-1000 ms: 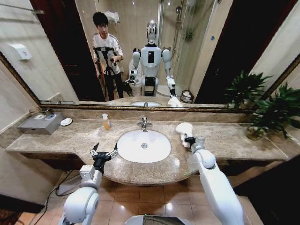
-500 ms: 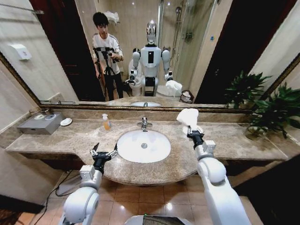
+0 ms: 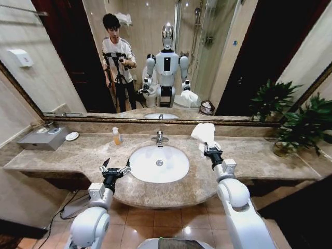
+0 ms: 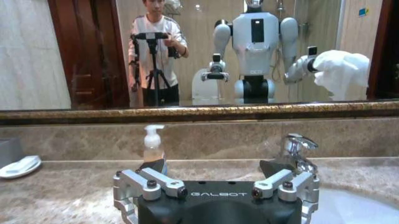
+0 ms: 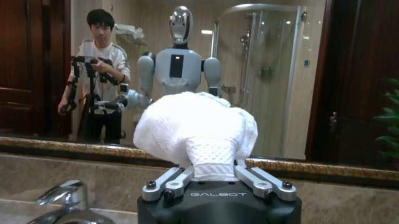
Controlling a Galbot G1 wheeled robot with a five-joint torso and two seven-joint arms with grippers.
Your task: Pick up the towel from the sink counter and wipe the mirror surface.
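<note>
The right end effector (image 3: 206, 146) pinches the white towel (image 3: 203, 133) (bunched) above the counter (image 3: 249, 155), near the mirror (image 3: 233, 62); the left end effector (image 3: 115, 169) hovers spread.

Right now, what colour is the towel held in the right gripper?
White; the towel shows best in the right wrist view, clamped by the right gripper.

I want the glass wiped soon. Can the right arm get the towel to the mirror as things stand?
Probably yes. The right gripper holds the towel raised above the counter, facing the mirror, with nothing standing between them; the tap sits off to the side.
</note>
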